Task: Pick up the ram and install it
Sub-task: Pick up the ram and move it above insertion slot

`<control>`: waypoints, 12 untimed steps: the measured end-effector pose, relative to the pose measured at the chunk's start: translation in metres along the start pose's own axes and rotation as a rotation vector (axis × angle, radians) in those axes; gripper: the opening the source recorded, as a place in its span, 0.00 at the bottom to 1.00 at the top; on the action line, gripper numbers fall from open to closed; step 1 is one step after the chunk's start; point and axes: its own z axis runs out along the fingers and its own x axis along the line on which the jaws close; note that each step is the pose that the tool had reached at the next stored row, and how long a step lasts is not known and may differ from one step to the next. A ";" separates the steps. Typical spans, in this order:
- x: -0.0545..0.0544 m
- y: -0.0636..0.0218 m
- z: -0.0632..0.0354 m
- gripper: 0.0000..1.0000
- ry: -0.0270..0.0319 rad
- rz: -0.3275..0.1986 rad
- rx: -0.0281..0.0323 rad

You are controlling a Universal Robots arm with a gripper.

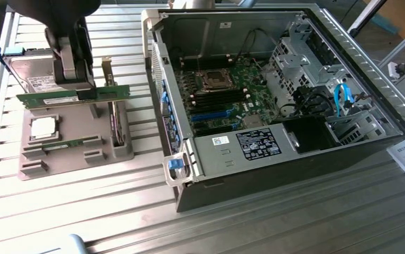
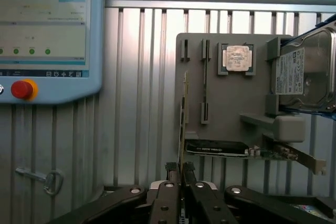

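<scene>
The ram is a thin green stick hanging level well above the grey holder tray, at the exterior view's left. My black gripper is shut on its middle from above. In the wrist view the ram appears edge-on as a thin line running out from between my fingertips, over the tray. The open computer case lies at the exterior view's right. Its green motherboard faces up, with dark memory slots beside the processor socket.
On the tray lie another green stick, a square silver processor chip, a hard drive and an upright card with a metal bracket. A teach pendant with a red button and a set of keys lie on the slatted table.
</scene>
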 end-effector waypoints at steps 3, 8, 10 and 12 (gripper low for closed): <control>0.000 -0.0029 -0.0002 0.14 0.0009 0.003 -0.0002; 0.001 -0.0068 -0.0002 0.14 0.0008 0.009 -0.0004; 0.001 -0.0091 -0.0003 0.14 0.0008 0.012 -0.0006; 0.001 -0.0128 -0.0004 0.14 0.0007 0.015 -0.0007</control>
